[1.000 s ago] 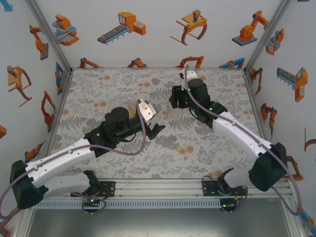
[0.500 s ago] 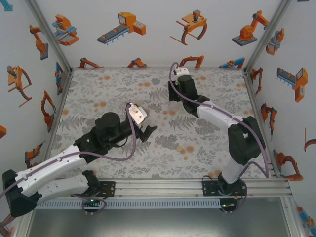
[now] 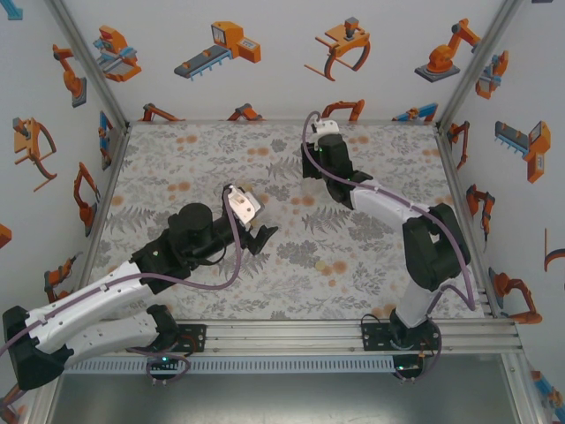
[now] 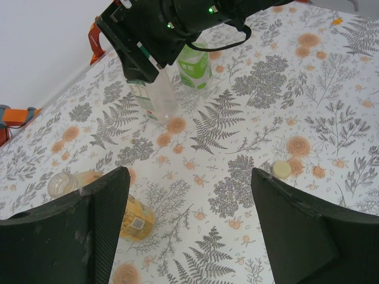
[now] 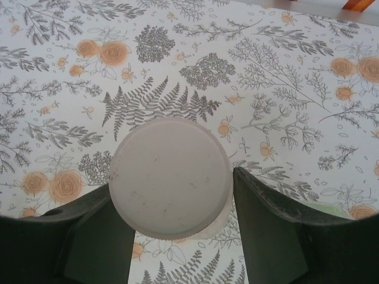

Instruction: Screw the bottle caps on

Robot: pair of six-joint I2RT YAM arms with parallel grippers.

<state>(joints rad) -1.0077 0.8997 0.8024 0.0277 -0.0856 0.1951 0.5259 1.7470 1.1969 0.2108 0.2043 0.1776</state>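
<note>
My right gripper [image 5: 172, 201] is shut on a white cap [image 5: 170, 186], its fingers pressed to both sides of the rim. In the left wrist view that cap tops the slim colourless bottle [image 4: 159, 100], which stands upright under the right gripper [image 4: 145, 74]. Just behind it stands the short green bottle [image 4: 194, 65]. The yellow bottle [image 4: 129, 218] lies on its side with its mouth uncapped, partly hidden by my left finger [image 4: 89, 225]. A pale yellow cap [image 4: 282, 170] rests on the cloth by the other finger. My left gripper [image 4: 189, 231] hovers open above the table with nothing in it.
The flowered table cloth [image 3: 388, 265] covers the whole work area. White walls with orange robot stickers close in three sides. The pale yellow cap [image 3: 320, 264] lies alone at mid-right. Both arms reach toward the middle, the right gripper [image 3: 312, 170] far back, the left gripper [image 3: 263, 237] nearer.
The right arm has swung back and raised its elbow, keeping its grip. The left arm has shifted slightly to the left. Neither gripper's jaws have moved.
</note>
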